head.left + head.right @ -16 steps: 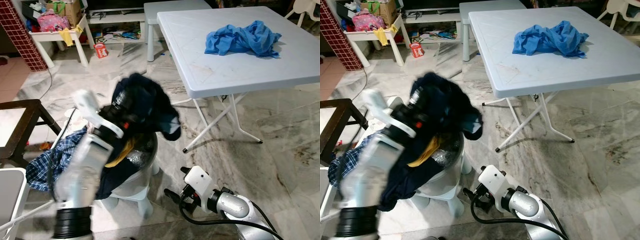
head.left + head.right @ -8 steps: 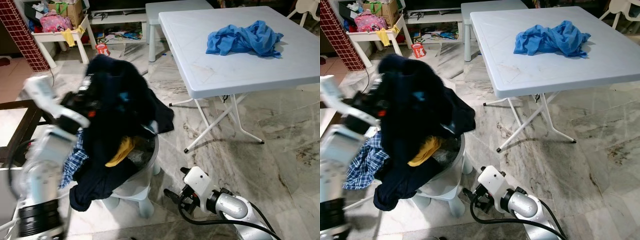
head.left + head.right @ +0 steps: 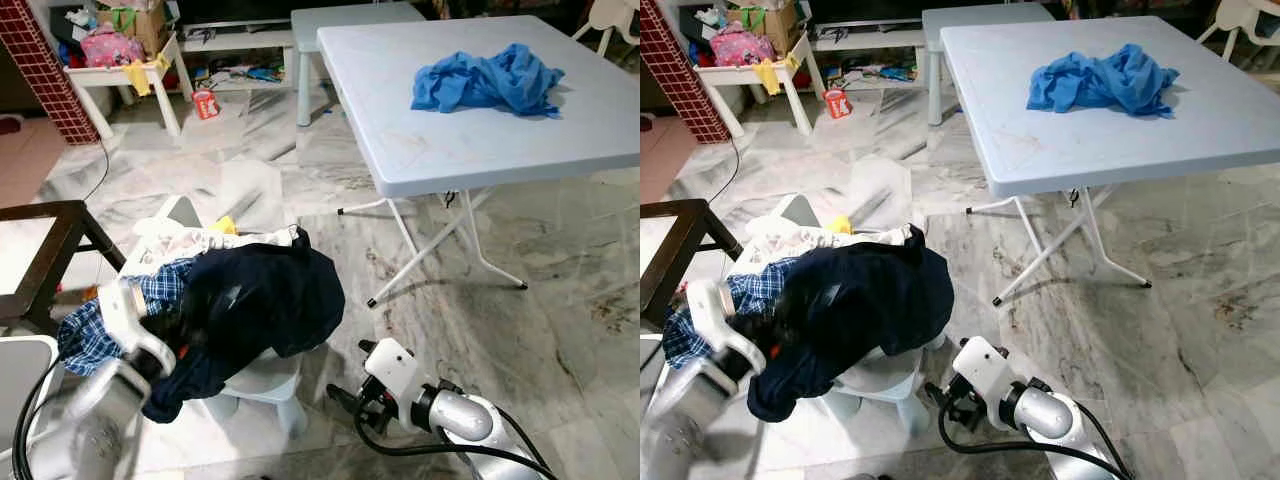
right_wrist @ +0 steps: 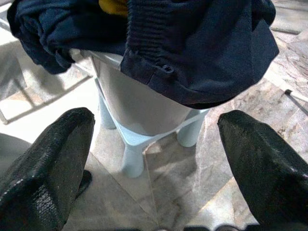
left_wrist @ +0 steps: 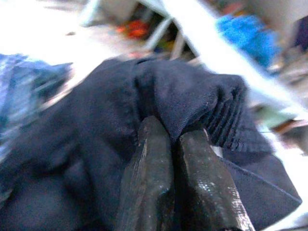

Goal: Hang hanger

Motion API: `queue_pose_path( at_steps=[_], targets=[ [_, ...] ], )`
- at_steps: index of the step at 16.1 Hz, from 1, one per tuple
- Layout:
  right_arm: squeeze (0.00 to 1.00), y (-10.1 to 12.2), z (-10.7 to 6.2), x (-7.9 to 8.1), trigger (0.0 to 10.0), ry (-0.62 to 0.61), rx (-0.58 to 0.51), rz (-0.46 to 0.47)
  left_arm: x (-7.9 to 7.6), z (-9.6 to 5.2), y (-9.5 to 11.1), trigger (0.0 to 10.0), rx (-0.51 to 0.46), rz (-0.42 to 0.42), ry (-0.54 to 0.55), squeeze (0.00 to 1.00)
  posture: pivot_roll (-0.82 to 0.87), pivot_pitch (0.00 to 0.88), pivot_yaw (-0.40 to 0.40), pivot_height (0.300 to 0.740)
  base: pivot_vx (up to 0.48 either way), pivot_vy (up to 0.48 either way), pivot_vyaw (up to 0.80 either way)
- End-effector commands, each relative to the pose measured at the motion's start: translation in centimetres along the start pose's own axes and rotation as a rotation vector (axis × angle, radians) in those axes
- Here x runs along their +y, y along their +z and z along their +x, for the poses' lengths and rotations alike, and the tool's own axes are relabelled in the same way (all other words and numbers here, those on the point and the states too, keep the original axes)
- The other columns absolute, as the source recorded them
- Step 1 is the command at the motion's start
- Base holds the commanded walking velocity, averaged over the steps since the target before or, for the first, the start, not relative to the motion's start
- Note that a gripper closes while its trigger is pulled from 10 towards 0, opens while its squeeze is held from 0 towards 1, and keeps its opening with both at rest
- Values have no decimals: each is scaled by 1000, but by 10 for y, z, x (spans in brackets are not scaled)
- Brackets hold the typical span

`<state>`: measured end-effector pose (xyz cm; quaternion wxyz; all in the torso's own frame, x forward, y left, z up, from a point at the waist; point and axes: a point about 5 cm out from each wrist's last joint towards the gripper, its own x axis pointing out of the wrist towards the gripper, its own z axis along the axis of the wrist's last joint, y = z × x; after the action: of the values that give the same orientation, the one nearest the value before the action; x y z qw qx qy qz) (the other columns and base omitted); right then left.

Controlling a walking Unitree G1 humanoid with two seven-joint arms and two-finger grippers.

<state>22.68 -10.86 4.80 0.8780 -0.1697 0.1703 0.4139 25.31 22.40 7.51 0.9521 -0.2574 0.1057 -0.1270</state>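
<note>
One end effector (image 5: 175, 159) pinches crumpled navy cloth (image 3: 265, 300).

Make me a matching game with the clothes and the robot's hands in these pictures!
Things:
1. blue cloth
2. dark navy garment
3. right gripper
4. plaid shirt

Places or states:
A. pinched by the left gripper
B. open, held well above the floor
C. bunched on the white folding table
D. peeking out from under the navy garment on the small chair

Pairs: 1-C, 2-A, 3-B, 4-D
</note>
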Motion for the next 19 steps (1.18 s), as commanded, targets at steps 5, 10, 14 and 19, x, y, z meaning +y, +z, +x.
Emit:
queue_pose_path(
  at_steps=[5,10,14,19],
  targets=[
    [0,-4,-5,-1,10000,3,19,-18,10,11,-7,0,-9,114,129,0,-103,102,25,740,0,0,0],
    [0,-4,-6,-1,10000,1,27,-24,22,13,-18,10000,51,266,188,1000,-103,100,22,740,0,0,0],
    [0,-3,-5,-2,10000,3,24,-24,51,7,-17,10000,80,432,455,1000,-104,107,15,740,0,0,0],
    [0,-5,-7,-4,10000,1,33,-29,46,5,-24,10000,58,498,445,1000,-109,104,13,740,0,0,0]
  ],
)
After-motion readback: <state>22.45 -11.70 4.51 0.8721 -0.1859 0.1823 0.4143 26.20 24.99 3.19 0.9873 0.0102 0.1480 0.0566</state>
